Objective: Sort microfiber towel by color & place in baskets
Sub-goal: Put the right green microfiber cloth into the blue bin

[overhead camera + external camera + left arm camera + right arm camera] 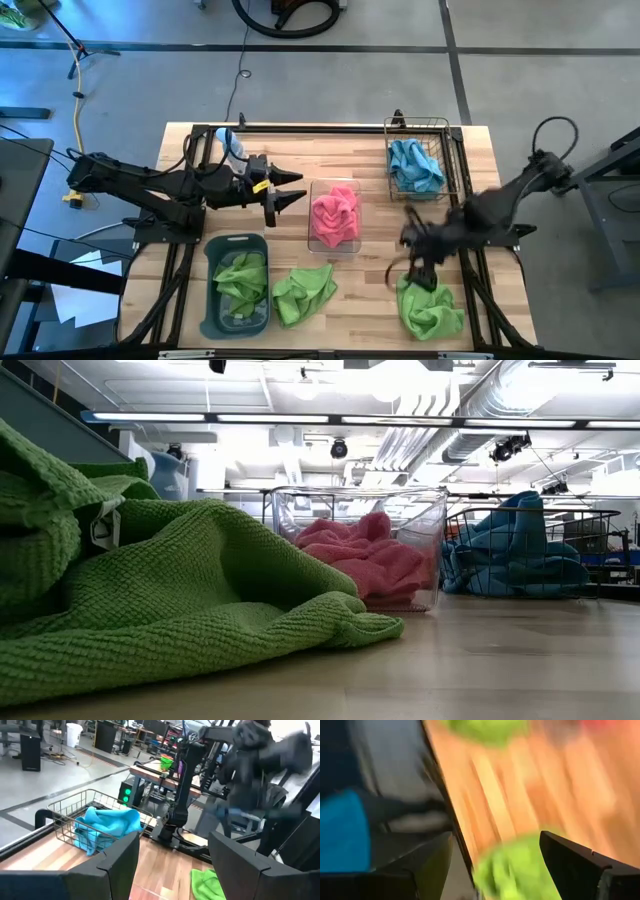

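Note:
A lime green towel (432, 308) lies crumpled at the table's near right, and it also shows in the right wrist view (512, 867). My right gripper (418, 268) hovers open over its far edge, one finger on each side in the wrist view. A second green towel (304, 291) lies near the middle front. The dark grey tub (213, 300) holds green towels. The clear bin (352, 243) holds pink towels (335, 214). The wire basket (452, 150) holds blue towels (414, 166). My left gripper (292, 189) is open and empty, in the air left of the clear bin. My right gripper stands over the far edge of the green towel (512, 867), its fingers apart and slanting down from the table's far right. The picture is blurred, so I cannot tell whether the fingers touch the cloth.
A pale blue bottle (232, 146) stands at the far left, behind my left arm. Bare wood lies between the two loose green towels (365, 300). In the low view the middle green towel (150, 600) fills the left foreground.

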`<move>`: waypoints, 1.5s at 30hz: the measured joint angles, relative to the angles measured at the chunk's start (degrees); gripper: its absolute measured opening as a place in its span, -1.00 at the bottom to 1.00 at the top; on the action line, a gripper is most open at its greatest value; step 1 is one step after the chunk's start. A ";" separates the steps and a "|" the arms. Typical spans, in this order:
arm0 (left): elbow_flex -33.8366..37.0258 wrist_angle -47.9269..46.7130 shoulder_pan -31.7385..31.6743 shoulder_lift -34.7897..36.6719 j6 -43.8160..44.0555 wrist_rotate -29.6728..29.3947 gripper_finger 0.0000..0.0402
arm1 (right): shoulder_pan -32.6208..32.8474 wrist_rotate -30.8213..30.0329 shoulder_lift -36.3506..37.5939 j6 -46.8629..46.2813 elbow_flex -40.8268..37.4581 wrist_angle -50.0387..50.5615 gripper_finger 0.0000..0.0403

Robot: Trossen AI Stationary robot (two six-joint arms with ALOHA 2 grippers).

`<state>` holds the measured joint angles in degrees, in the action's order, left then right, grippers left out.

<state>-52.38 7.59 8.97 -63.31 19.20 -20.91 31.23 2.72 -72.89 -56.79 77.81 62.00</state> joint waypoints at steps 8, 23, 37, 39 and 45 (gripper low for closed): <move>0.00 -0.06 0.00 0.00 -1.71 0.11 0.12 | 11.20 9.92 -7.49 -24.46 -12.24 0.66 0.47; 0.00 -0.30 0.00 0.00 -1.95 0.31 0.12 | 17.59 8.74 -18.24 -45.28 -24.01 -16.63 0.47; 0.00 -0.24 0.00 0.00 -1.92 0.33 0.12 | 17.54 6.21 -27.56 -42.13 -23.75 -18.42 0.28; 0.00 -0.19 0.00 0.00 -1.93 0.33 0.12 | 17.54 6.07 -27.62 -42.04 -23.75 -18.57 0.08; 0.00 4.86 0.74 0.06 -5.90 0.41 0.12 | 17.54 5.86 -27.34 -38.04 -23.82 -20.91 -0.87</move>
<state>-52.38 12.45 9.71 -63.25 13.30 -20.49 48.77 8.58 -100.23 -94.83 53.99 41.09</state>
